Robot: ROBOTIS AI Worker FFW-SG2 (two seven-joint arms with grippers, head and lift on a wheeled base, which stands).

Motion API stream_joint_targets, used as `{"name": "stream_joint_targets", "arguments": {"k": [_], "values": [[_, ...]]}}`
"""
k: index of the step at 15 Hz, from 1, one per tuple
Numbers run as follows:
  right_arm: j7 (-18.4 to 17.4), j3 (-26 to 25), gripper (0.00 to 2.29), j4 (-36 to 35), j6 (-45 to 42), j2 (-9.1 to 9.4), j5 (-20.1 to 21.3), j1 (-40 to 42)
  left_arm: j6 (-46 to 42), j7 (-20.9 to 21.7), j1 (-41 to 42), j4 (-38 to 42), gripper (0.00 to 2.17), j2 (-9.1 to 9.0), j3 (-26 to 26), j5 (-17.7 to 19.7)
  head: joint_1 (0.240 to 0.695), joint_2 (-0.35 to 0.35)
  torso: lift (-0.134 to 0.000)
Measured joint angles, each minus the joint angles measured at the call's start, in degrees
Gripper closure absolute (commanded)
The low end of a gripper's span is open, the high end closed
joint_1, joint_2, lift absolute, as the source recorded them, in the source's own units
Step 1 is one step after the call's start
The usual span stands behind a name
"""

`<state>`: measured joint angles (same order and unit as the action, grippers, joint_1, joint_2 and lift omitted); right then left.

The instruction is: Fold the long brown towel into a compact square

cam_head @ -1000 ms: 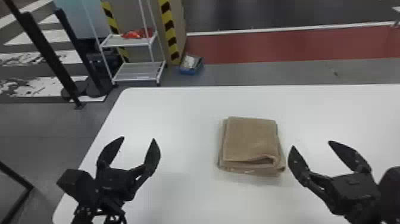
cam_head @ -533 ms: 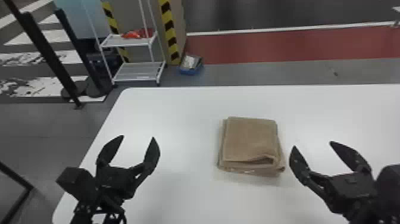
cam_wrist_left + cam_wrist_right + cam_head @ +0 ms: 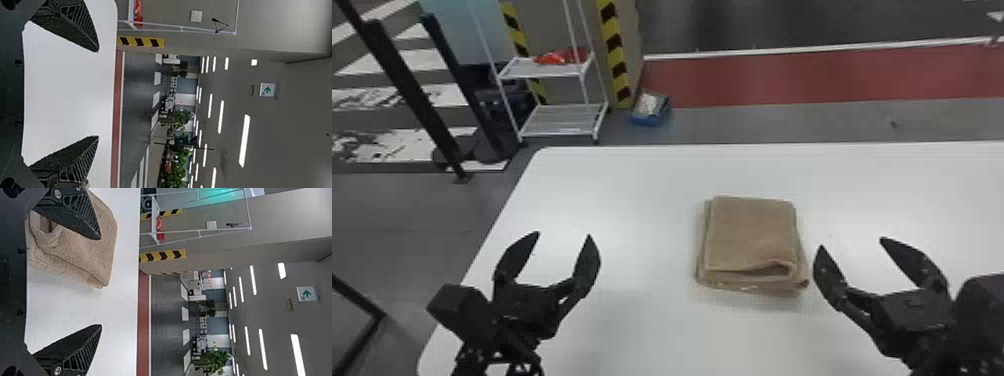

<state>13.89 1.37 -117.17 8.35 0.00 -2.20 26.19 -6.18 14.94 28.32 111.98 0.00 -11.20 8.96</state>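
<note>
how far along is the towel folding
The folding looks about done: the towel lies as a compact, layered, roughly square stack on the table. Nothing is in hand; the left claw and right claw are both open, with no cloth between their fingers. What may be left is tidying, as the near edge gapes a little and the lower layers stick out past the top one.

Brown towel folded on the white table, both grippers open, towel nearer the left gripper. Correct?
No, one slip: in the head view the towel lies nearer the right gripper than the left gripper. The rest holds: towel folded on the white table, both grippers open.
</note>
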Motion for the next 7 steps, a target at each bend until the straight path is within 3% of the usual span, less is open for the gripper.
{"name": "stream_joint_targets", "arguments": {"k": [7], "values": [[0.00,0.28,0.09,-0.44,0.05,0.00,-0.33,0.63,-0.01,0.06,0.56,0.58,0.08,0.00,0.11,0.01,0.695,0.159,-0.123]]}}
